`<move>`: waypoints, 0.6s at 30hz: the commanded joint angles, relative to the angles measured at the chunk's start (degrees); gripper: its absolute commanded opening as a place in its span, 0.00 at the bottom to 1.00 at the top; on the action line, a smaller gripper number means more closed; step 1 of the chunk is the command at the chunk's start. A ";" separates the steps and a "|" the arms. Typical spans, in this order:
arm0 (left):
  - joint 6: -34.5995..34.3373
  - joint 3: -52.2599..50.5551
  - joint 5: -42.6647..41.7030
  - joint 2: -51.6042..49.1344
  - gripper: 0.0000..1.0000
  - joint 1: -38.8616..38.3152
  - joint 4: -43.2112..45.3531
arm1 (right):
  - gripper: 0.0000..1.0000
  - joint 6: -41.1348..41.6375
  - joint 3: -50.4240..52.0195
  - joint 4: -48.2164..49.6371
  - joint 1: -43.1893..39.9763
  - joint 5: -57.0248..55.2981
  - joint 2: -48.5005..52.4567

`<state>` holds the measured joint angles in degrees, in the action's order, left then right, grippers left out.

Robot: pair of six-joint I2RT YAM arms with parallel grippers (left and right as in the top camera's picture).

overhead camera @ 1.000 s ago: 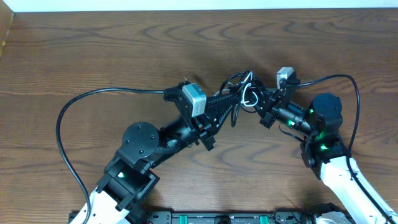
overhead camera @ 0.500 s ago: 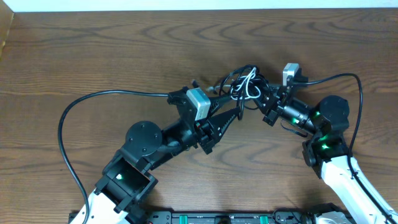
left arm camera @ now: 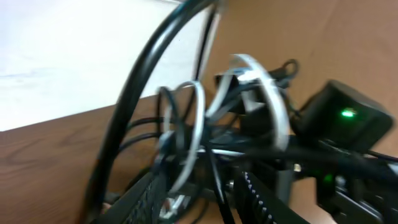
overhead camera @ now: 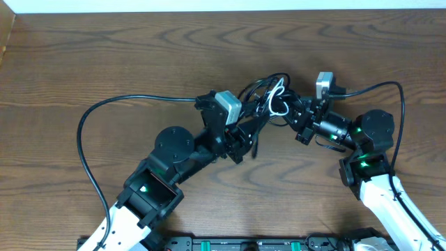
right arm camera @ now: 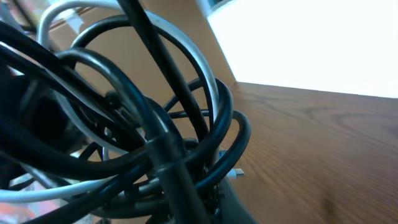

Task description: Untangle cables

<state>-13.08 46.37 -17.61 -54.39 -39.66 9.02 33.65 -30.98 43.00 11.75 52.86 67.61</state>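
The cables form a knotted bundle of black cords with one white loop, held above the table's middle. My right gripper is shut on the bundle's right side. In the right wrist view the black loops and the white cable crowd against its jaws. My left gripper sits at the bundle's lower left, open. In the left wrist view its fingers stand apart, with black strands and the white loop running between and above them.
The wooden table ends at a white strip along the back. A thick black arm cable loops out to the left, another arcs at the right. The right arm's green-lit body is close behind the bundle.
My left gripper has opened from shut, and its arm has moved down a little. The right gripper keeps its hold and has shifted only slightly.
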 commanded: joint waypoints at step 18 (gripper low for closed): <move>0.59 0.74 1.29 -1.14 0.45 -0.28 0.28 | 0.01 -0.04 -0.39 1.51 -2.36 3.69 0.00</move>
<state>-13.08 46.37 -13.89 -56.62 -39.66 9.15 33.71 -30.98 44.82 10.68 55.94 67.68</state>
